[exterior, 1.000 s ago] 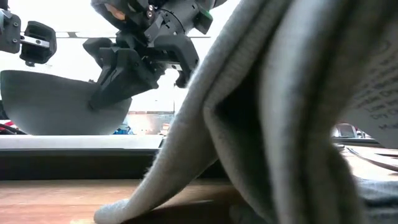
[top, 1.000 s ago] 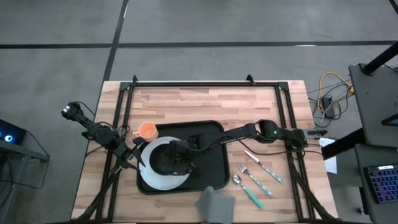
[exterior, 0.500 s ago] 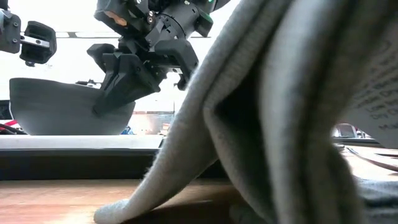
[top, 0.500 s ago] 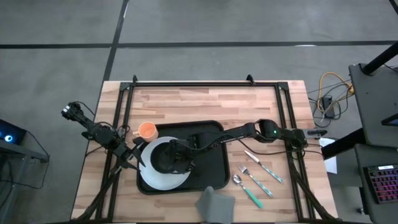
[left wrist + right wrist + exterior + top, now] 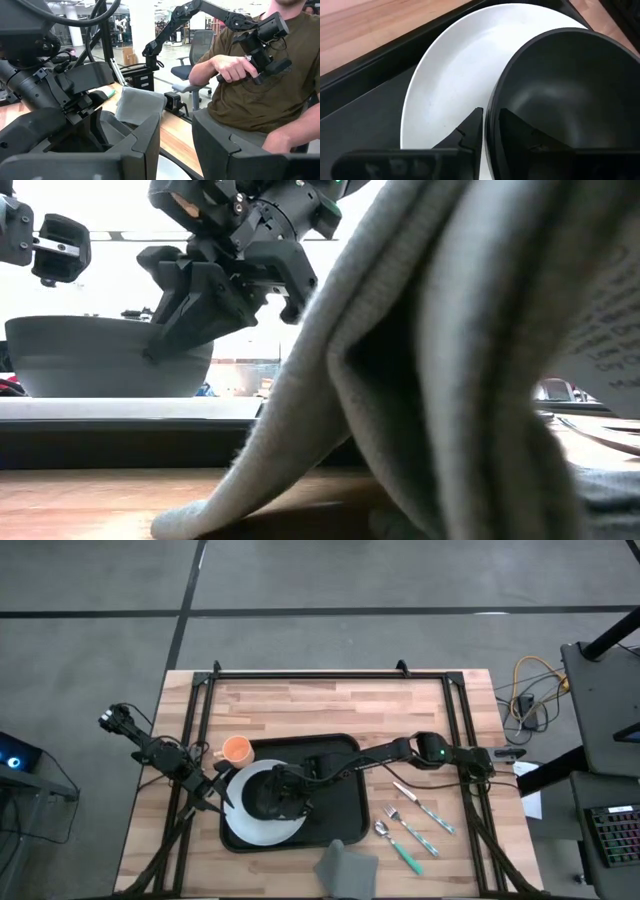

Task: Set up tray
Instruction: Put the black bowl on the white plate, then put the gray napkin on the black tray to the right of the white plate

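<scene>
Tray [image 5: 335,785] lies mid-table, slightly near of centre. Plate [image 5: 240,825] sits on its left half, overhanging the left rim a little. Dark bowl [image 5: 560,95] rests level on the plate.

Right gripper [image 5: 490,131] straddles the bowl's rim, one finger inside, one outside; a thin gap shows on either side of the rim, so the grip looks loosened, not clamped. Left gripper [image 5: 176,137] waits at the tray's left edge, fingers parted, holding nothing.

Judged done: plate and bowl on tray. Judged left: orange cup [image 5: 237,750] just off the far-left corner, fork [image 5: 425,808], spoon [image 5: 400,847] and another utensil on the table to the right, napkin [image 5: 345,868] at the near edge.

Napkin fills most of the low view, hiding cutlery and tray's right half. Bowl-to-plate contact is not clearly visible
</scene>
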